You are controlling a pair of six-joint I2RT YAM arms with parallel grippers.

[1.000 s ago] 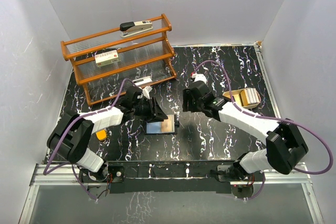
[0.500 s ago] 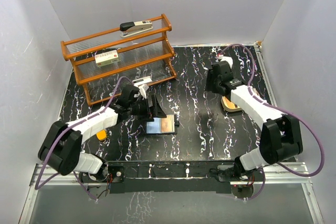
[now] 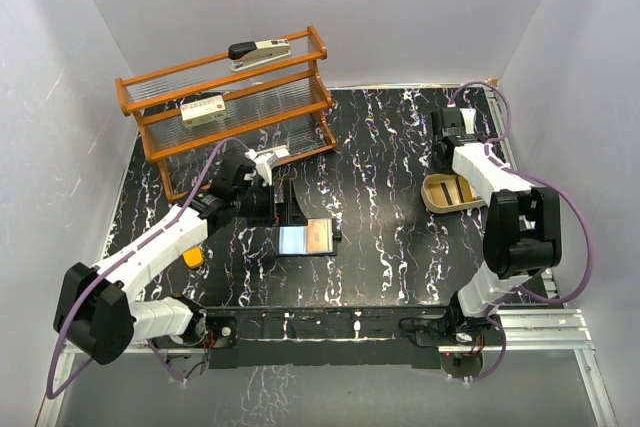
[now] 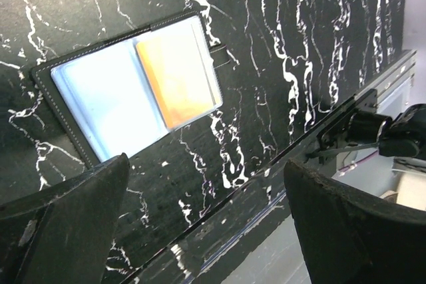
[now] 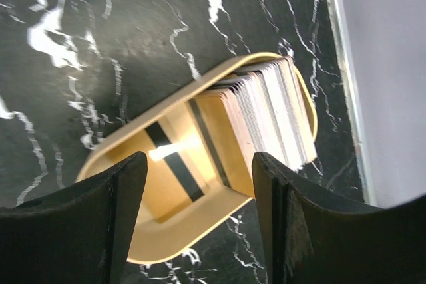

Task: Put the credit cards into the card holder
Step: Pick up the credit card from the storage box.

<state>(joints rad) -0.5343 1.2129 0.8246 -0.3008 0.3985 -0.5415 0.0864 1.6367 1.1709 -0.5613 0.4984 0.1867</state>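
1. The left gripper [image 4: 206,164] has gone from partly closed to fully spread within the last second. Nothing sits between its fingers. It hovers just above and behind the card holder [image 4: 100,108], clear of it.
2. The card holder lies open and flat on the table [image 4: 299,31], near the middle and toward the left arm. Its bluish lining faces up. An orange card [image 4: 176,81] sits in the right-hand pocket; the left-hand pocket looks empty.
3. Judgement: the release indicates that one card is seated and the holder no longer needs steadying.
4. The right gripper [image 5: 200,157] has swung from beside the holder to the far right of the table. It now hangs over the tan tray [image 5: 173,247]. Its jaws stand partly apart and grip nothing.
5. The tray holds a stack of cards [image 5: 266,111] on edge and one striped card [image 5: 174,167] lying flat.
6. Judgement: the next step is to pick a further card here and carry it back to the holder.
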